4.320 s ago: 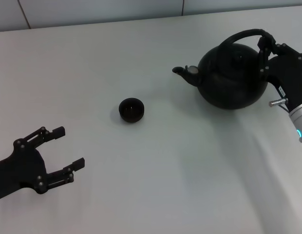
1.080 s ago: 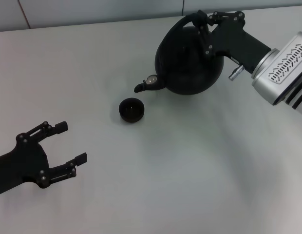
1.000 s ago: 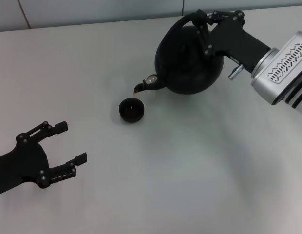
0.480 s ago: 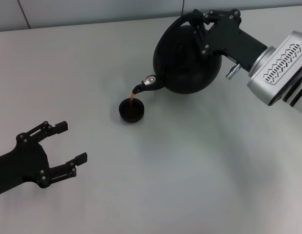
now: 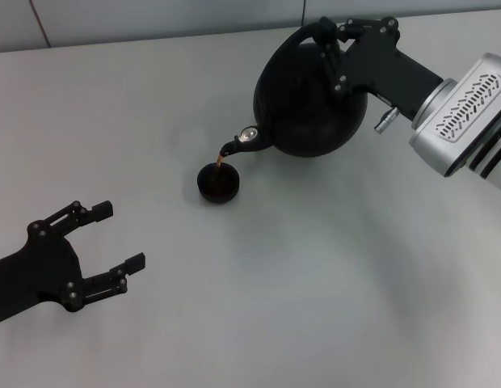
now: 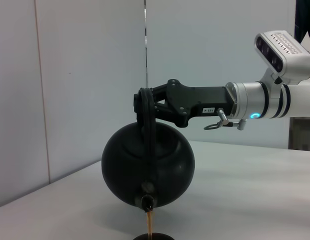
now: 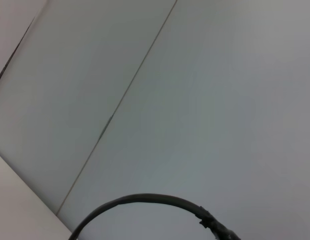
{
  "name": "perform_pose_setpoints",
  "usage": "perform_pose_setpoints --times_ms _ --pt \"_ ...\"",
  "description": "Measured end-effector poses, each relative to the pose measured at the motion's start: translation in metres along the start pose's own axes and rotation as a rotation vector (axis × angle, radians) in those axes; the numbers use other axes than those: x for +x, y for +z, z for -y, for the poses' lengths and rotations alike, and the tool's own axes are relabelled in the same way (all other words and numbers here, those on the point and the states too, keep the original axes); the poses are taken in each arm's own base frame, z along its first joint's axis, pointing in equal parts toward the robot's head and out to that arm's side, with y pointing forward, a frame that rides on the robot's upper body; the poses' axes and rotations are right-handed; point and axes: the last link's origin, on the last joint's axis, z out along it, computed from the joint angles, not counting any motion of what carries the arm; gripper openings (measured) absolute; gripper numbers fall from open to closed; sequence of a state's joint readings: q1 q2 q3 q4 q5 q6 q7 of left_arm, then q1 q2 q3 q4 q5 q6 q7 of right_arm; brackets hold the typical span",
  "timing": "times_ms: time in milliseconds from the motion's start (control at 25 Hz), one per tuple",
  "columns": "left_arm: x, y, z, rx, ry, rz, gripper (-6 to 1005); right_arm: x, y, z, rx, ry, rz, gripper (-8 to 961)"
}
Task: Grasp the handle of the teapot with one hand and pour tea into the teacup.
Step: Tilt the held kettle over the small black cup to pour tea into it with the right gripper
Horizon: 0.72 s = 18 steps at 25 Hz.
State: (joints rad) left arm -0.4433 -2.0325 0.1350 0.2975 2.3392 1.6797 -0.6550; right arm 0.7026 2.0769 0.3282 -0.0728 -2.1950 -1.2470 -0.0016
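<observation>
The round matte-black teapot [image 5: 307, 101] hangs in the air, tilted with its spout [image 5: 232, 147] down over the small dark teacup [image 5: 218, 182]. A thin brown stream of tea runs from the spout into the cup. My right gripper [image 5: 335, 40] is shut on the arched black handle [image 5: 313, 34] at the pot's top. The left wrist view shows the pot [image 6: 147, 167], the handle [image 6: 145, 115], the right gripper [image 6: 145, 107] and the cup's rim [image 6: 154, 236] under the stream. My left gripper [image 5: 113, 238] is open and empty at the near left.
The white table [image 5: 315, 275] carries only the cup. A wall [image 5: 153, 16] runs along the table's far edge. The right wrist view shows the wall and a piece of the handle's arc [image 7: 145, 200].
Over the last seconds the right gripper lifted the teapot, carried it left to the cup and tipped it. Tea now streams into the cup. The left arm has not moved.
</observation>
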Motion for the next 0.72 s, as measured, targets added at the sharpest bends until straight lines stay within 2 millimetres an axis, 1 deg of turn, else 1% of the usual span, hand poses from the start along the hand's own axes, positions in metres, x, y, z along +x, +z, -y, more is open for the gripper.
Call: perform_pose_setpoints --times_ms 320,520,560,600,720 --pt "0.000 0.000 0.000 0.000 0.000 0.000 856 0.000 -0.001 -0.002 0.004 0.030 0.003 76" --pt "0.000 0.000 0.000 0.000 0.000 0.000 856 0.002 -0.005 -0.004 0.023 0.144 0.000 76" --pt "0.000 0.000 0.000 0.000 0.001 0.000 856 0.003 -0.008 -0.002 0.044 0.200 0.000 76" --pt "0.000 0.000 0.000 0.000 0.001 0.000 856 0.003 -0.008 -0.002 0.044 0.200 0.000 76" --pt "0.000 0.000 0.000 0.000 0.002 0.000 856 0.006 -0.014 0.003 0.089 0.295 0.002 76"
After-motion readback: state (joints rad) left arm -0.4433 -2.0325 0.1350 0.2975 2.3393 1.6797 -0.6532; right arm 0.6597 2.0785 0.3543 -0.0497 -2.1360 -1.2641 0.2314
